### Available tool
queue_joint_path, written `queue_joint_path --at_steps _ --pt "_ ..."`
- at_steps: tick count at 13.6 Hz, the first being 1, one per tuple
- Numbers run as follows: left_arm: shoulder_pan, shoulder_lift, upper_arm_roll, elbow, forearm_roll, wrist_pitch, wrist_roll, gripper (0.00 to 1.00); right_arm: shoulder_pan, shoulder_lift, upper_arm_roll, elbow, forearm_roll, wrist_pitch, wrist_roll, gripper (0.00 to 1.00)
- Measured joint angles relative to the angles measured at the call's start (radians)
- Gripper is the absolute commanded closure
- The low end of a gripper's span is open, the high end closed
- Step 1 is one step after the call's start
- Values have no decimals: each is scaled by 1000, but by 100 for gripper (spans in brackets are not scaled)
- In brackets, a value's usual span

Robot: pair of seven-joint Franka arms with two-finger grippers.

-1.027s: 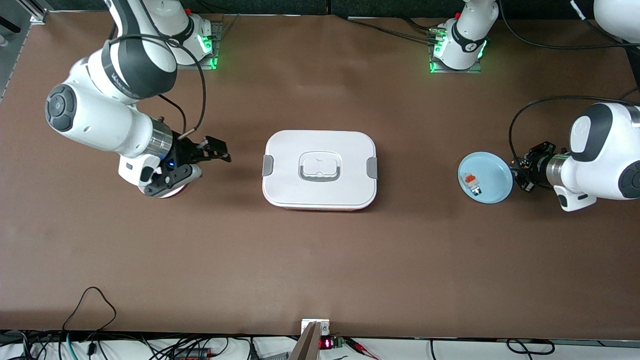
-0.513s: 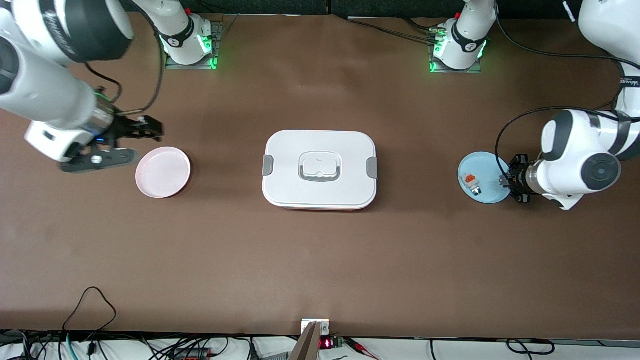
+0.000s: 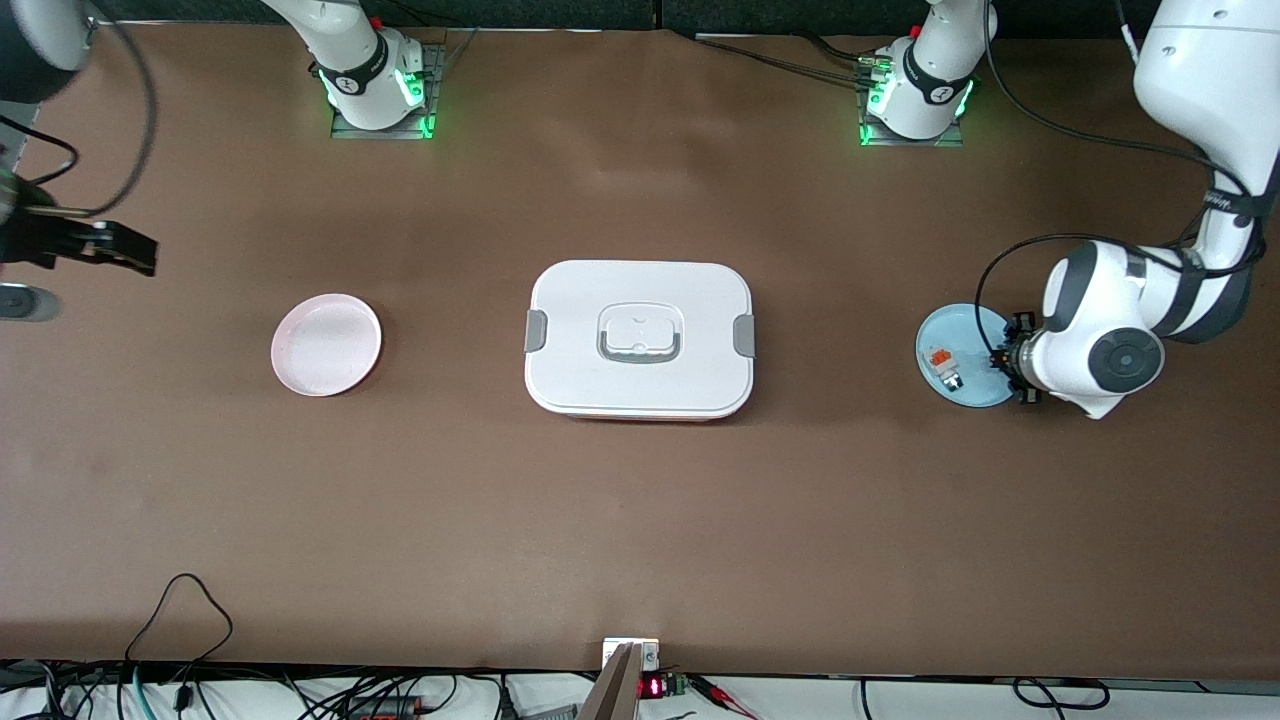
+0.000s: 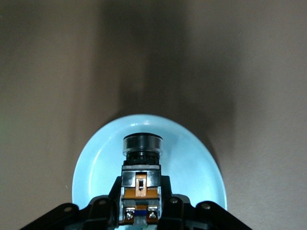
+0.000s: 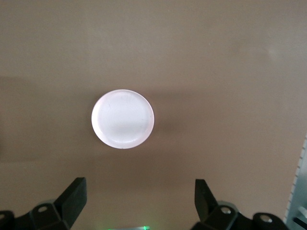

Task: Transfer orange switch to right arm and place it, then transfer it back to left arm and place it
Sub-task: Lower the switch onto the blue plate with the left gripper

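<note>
The orange switch [image 4: 140, 178], black with a round cap and an orange middle, sits between the fingers of my left gripper [image 4: 140, 194], which is shut on it. The left gripper [image 3: 1008, 360] hangs over the edge of the blue plate [image 3: 975, 335] at the left arm's end of the table. In the front view the wrist hides the switch. The white box [image 3: 640, 340] with grey latches stands at the table's middle. My right gripper [image 3: 75, 272] is open and empty, raised at the right arm's end, with its fingers [image 5: 72, 197] spread wide.
A small white-and-grey piece with an orange top [image 3: 941, 365] lies on the blue plate [image 4: 96, 163]. A pink plate [image 3: 326, 344] lies between the box and the right gripper, and it also shows in the right wrist view [image 5: 123, 119]. Cables run along the table's front edge.
The right arm has risen off the pink plate and drawn back toward its end of the table, still open. The left wrist has turned and shifted over the blue plate's edge.
</note>
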Motion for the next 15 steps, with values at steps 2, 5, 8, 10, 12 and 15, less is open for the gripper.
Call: queue_joint_path --at_steps 2,5,8,10,12,15 --pt "-19 23 0 0 1 1 -19 89 -51 3 -2 -8 66 51 -46 0" --pt "-26 41 0 -2 6 1 -26 59 -42 -23 5 -82 76 122 4 0" --pt "-26 49 3 -3 18 1 -26 0 -37 -103 9 -213 76 206 21 0" --pt "-25 49 4 -3 33 1 -27 0 -37 -131 9 -228 76 209 21 0" --pt "-25 48 4 2 45 1 -27 0 -38 -142 8 -229 76 207 21 0" --pt "-25 33 -5 70 65 -11 46 0 -38 -145 8 -228 76 206 21 0"
